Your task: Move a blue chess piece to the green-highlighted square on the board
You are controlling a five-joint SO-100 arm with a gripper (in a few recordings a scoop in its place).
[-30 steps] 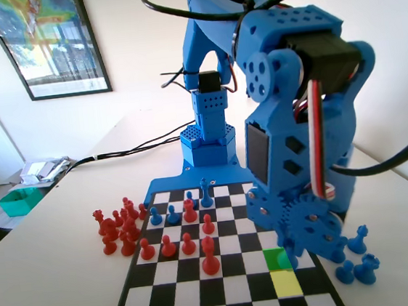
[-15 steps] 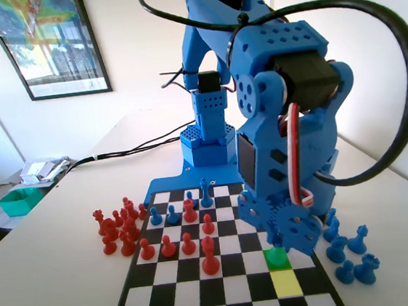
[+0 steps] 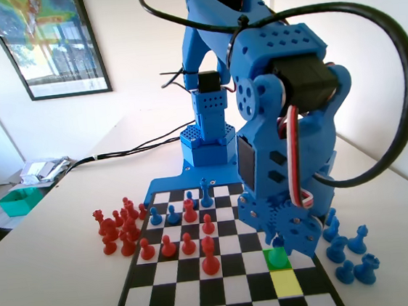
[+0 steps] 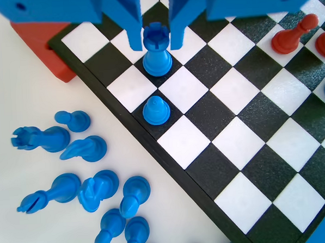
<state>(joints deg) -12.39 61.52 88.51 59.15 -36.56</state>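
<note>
Little has changed from half a second ago: gripper [image 3: 285, 241] still low over green square [image 3: 266, 253], blue piece [image 3: 277, 256] standing on it. Wrist view shows jaws close beside its notched top [image 4: 157, 59], grip unclear, a pawn [image 4: 156, 110] adjacent, and spare pieces [image 4: 89, 182] beyond the board edge [image 4: 179, 172].

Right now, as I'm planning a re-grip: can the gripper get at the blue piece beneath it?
Probably yes: the jaws of the gripper flank the top of the blue piece, nothing between.
</note>
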